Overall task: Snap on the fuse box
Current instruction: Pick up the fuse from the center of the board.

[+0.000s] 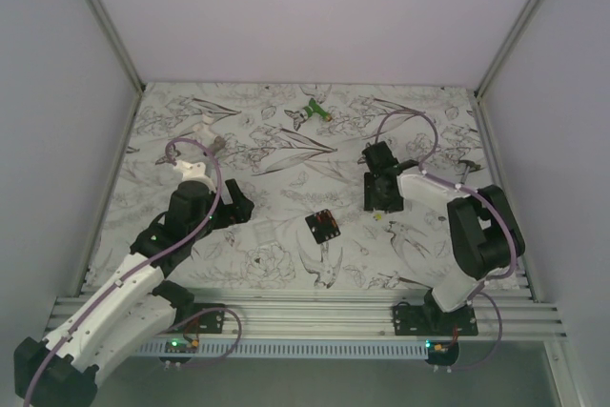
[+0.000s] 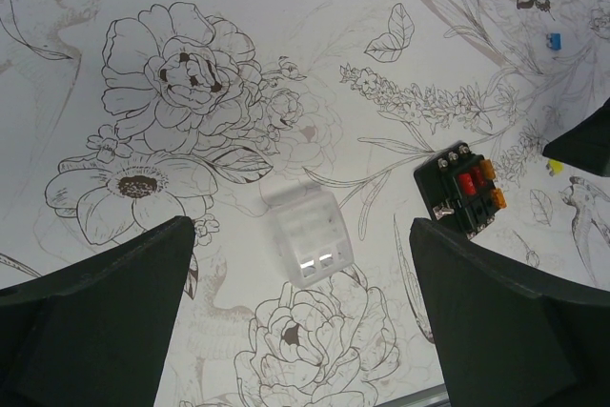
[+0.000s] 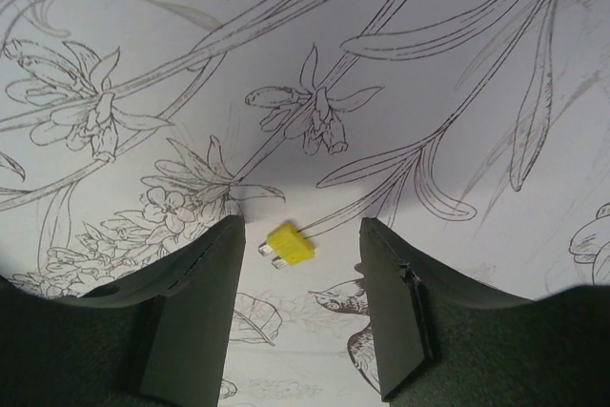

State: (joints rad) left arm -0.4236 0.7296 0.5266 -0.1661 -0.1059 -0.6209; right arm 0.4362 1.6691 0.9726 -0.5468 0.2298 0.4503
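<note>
Lying flat on the flower-printed mat (image 1: 257, 264) with its slotted face upward, the fuse box (image 2: 460, 190) sits between the two arms and neither gripper touches it. A clear plastic cover (image 2: 307, 235) rests near it, apparently the part to be snapped on. The left gripper (image 2: 302, 226) hangs off to the side of this cover with jaws spread wide, steeply tilted and without contact, so it must move over and turn down before a pinch. The right gripper (image 3: 302, 226) has its jaws parted either side of a loose yellow fuse (image 3: 289, 243), holding nothing
</note>
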